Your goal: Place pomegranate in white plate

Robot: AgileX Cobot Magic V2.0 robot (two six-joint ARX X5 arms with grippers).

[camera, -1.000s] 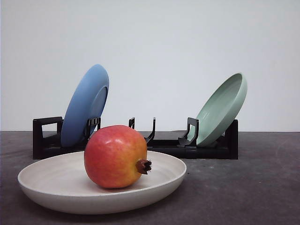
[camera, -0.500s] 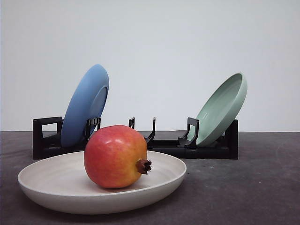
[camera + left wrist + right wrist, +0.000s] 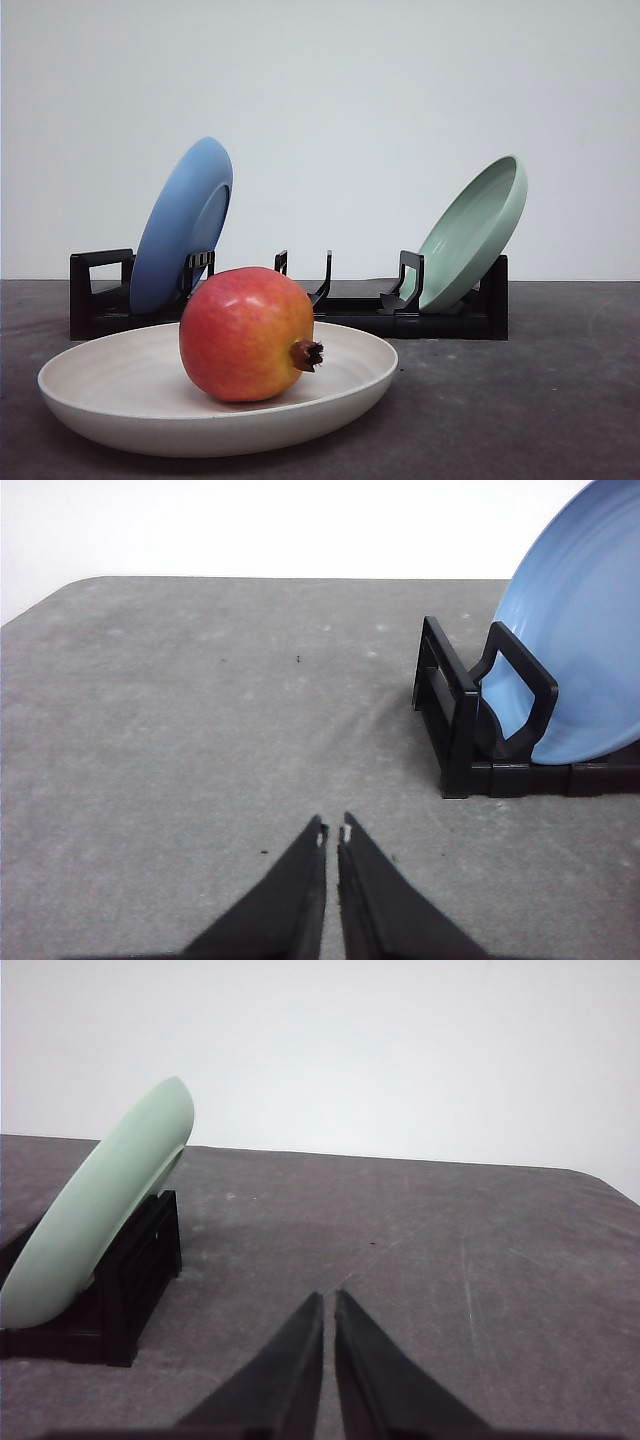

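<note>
The pomegranate [image 3: 247,333], red-orange with a brown crown tip pointing right, rests inside the white plate [image 3: 90,400] at the front left of the table in the front view. My left gripper [image 3: 333,832] is shut with nothing between its fingers, hovering over bare grey table beside the rack's left end. Over the grey table to the right of the rack, my right gripper [image 3: 328,1298] is likewise shut and holds nothing.
A black dish rack [image 3: 350,308] stands behind the white plate. It holds a blue plate [image 3: 180,225] leaning at its left end and a pale green plate [image 3: 475,230] leaning at its right end. The rack's end [image 3: 460,725] is close to my left gripper.
</note>
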